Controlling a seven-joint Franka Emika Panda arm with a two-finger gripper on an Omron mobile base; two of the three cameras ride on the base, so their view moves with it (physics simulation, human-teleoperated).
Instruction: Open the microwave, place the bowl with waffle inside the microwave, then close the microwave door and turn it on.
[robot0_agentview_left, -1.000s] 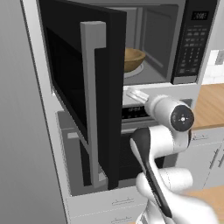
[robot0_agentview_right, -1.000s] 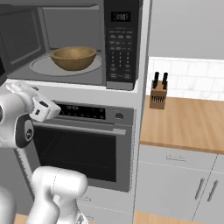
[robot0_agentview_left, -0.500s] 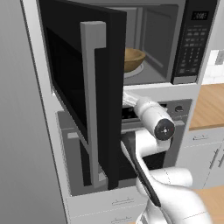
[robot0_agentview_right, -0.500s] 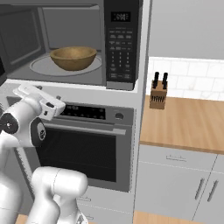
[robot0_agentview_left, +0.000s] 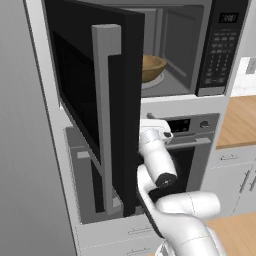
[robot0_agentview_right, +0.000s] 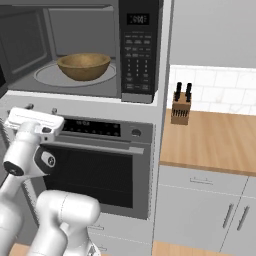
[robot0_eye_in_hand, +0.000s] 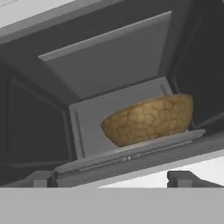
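In the left base view, the microwave (robot0_agentview_left: 200, 47) sits high in the wall of cabinets with the microwave door (robot0_agentview_left: 95, 95) swung wide to the left, its long silver handle facing near; the bowl (robot0_agentview_left: 151, 67) rests inside on the glass turntable; below the cavity the white arm rises in front of the oven (robot0_agentview_left: 197, 145), its pincer (robot0_agentview_left: 154, 125) just under the microwave's lower edge. In the right base view, the brown bowl (robot0_agentview_right: 83, 66) sits on the turntable left of the keypad panel; the pincer (robot0_agentview_right: 34, 120) hangs below the cavity, in front of the oven's control strip; a knife block (robot0_agentview_right: 181, 106) stands on the bench (robot0_agentview_right: 215, 142) to the right. In the hand view, looking up into the grey cavity, the bowl (robot0_eye_in_hand: 148, 119) lies right of centre; the two dark finger tips (robot0_eye_in_hand: 180, 178) stand wide apart, holding nothing.
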